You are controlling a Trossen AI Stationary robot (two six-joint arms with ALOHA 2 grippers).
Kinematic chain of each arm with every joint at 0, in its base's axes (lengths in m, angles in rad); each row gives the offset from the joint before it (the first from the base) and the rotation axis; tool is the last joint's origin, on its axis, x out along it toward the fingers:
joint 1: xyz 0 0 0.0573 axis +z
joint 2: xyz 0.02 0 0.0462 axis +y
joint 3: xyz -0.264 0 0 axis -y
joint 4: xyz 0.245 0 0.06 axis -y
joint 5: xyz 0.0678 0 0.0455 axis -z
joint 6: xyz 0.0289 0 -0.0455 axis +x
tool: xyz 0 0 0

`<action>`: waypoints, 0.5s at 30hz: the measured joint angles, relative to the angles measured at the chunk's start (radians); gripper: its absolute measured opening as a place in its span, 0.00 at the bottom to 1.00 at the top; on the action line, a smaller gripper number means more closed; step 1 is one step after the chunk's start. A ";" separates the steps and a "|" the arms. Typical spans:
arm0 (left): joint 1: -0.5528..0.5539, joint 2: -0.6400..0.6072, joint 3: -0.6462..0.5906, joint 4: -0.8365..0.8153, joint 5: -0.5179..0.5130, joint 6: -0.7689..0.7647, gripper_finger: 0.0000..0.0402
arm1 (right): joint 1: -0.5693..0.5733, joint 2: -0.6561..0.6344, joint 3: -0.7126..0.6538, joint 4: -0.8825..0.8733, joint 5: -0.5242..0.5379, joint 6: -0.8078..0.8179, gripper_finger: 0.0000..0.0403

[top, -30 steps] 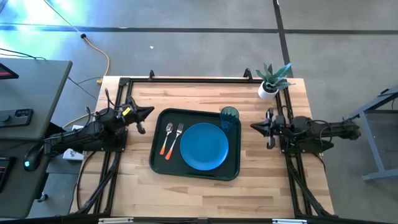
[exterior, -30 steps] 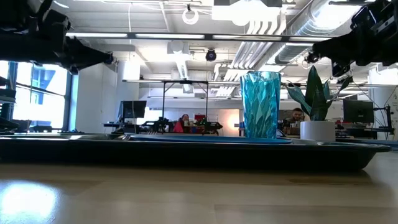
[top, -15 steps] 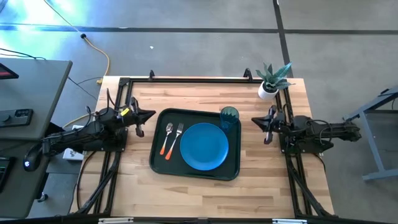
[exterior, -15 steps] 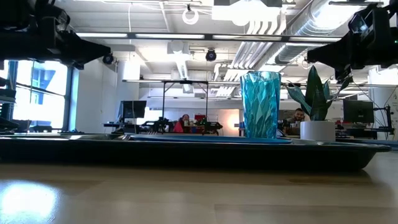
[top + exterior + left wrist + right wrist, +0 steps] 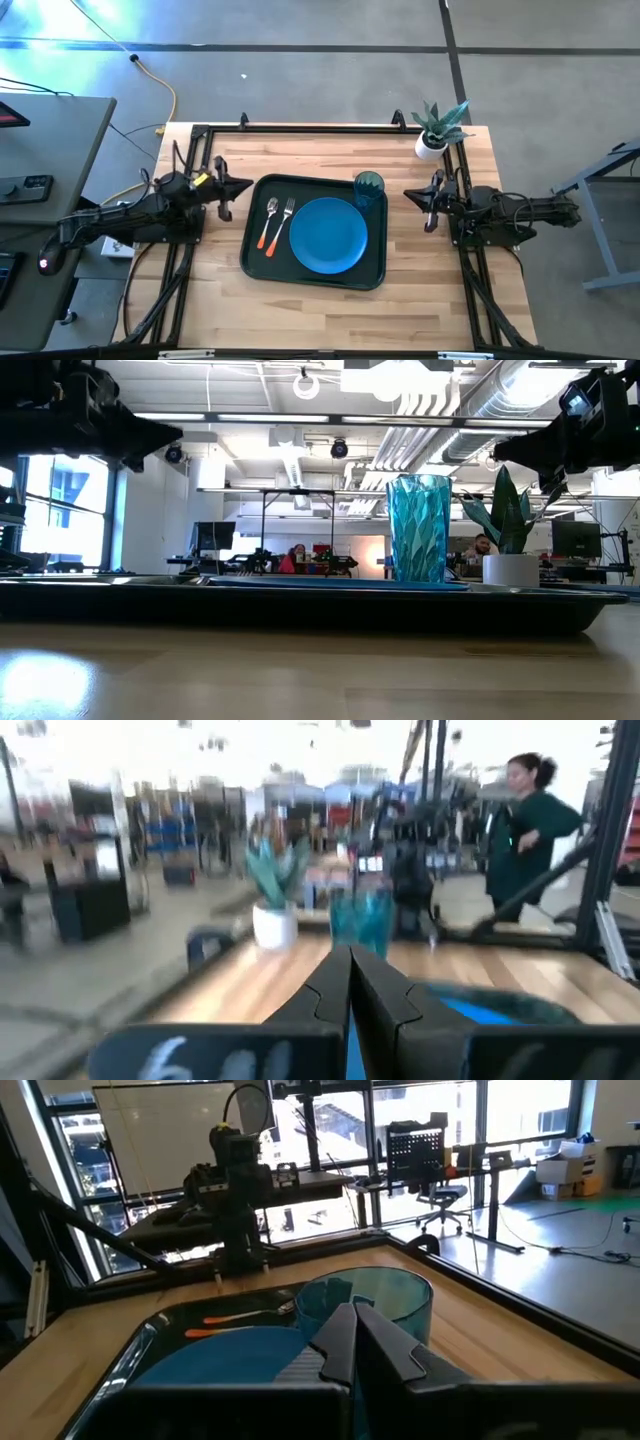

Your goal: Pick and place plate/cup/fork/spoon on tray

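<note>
Now, tray (image 5: 252,262): holds plate (image 5: 328,235), cup (image 5: 368,187), fork (image 5: 281,225), spoon (image 5: 268,221)
Left gripper (image 5: 246,183): beside tray, fingers pressed together (right gripper (image 5: 408,195) likewise)

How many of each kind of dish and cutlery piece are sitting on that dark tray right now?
Plate: 1
Cup: 1
Fork: 1
Spoon: 1
Total: 4 on the tray

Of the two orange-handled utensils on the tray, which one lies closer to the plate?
The fork: its tined head and orange handle lie right beside the blue plate, while the spoon, with the rounded bowl, lies on the fork's far side, toward the tray's left rim.
</note>
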 joint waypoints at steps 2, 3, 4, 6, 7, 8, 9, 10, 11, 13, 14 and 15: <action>0.000 -0.003 -0.001 -0.056 0.000 -0.038 0.00 | 0.000 0.000 0.000 -0.004 0.000 -0.002 0.00; 0.000 -0.007 -0.001 -0.073 -0.001 -0.060 0.00 | 0.000 0.000 0.000 -0.003 0.000 0.000 0.00; 0.000 -0.009 -0.001 -0.086 -0.001 -0.080 0.00 | 0.000 0.000 0.000 -0.003 0.000 0.001 0.00; 0.000 -0.024 -0.001 -0.122 0.017 -0.127 0.00 | 0.000 0.000 0.000 -0.003 0.000 0.001 0.00; 0.000 -0.035 -0.001 -0.146 0.039 -0.155 0.00 | 0.000 0.000 0.000 -0.004 0.000 0.001 0.00; -0.002 -0.042 -0.001 -0.151 0.059 -0.176 0.00 | 0.000 0.000 0.000 -0.003 0.000 0.001 0.00; -0.005 -0.043 -0.001 -0.145 0.064 -0.195 0.00 | 0.000 0.000 0.000 -0.003 0.000 0.001 0.00; -0.008 -0.043 -0.001 -0.142 0.064 -0.207 0.00 | 0.000 0.000 0.000 -0.003 0.000 0.001 0.00; -0.012 -0.043 -0.001 -0.144 0.064 -0.214 0.00 | 0.000 0.000 0.000 -0.004 0.000 0.001 0.00; -0.024 -0.042 -0.001 -0.144 0.064 -0.223 0.00 | 0.000 0.000 0.000 -0.003 0.000 0.001 0.00; -0.032 -0.042 -0.001 -0.133 0.064 -0.216 0.00 | 0.000 0.000 0.000 -0.003 0.000 0.001 0.00; -0.039 -0.042 -0.001 -0.114 0.061 -0.198 0.00 | 0.000 0.000 0.000 -0.003 0.000 0.001 0.00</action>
